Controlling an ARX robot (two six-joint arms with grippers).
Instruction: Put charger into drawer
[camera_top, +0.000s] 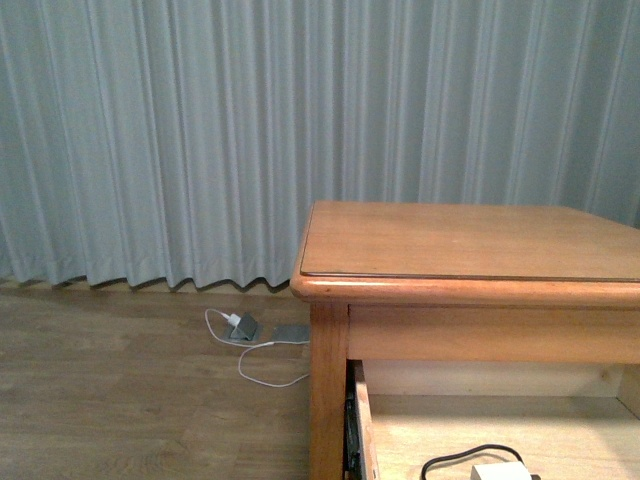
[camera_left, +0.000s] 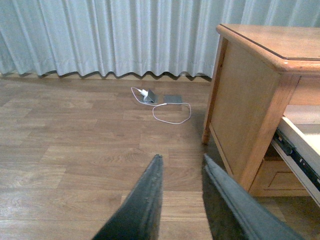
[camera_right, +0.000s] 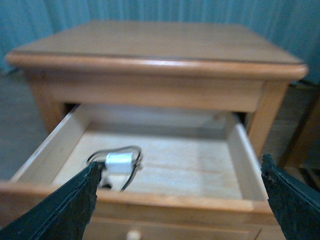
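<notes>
I am looking at a honey-coloured wooden dresser (camera_top: 470, 245) standing before a grey curtain (camera_top: 200, 130), with its top drawer (camera_right: 150, 201) pulled out beneath the front edge of the tabletop. The charger (camera_right: 120, 161) already lies on the pale bare wood inside the drawer, forward of that front edge and nearer the tabletop's front left corner than its front right one. It is a small white cube with a thin black cable looped loosely around and behind it. In the front view only its top and part of the loop show (camera_top: 500, 472). The right gripper (camera_right: 181, 165) hangs in front of the open drawer, its two dark fingers spread wide and empty. The left gripper (camera_left: 182, 157) hovers over the wooden floor off the tabletop's left edge, its fingers a little apart with nothing between them. I judge that the placing step is done. What remains is to push the drawer shut with my right arm. A second charger (camera_left: 155, 97), white-cabled with grey pads, lies on the floor by the curtain and is not my concern.
</notes>
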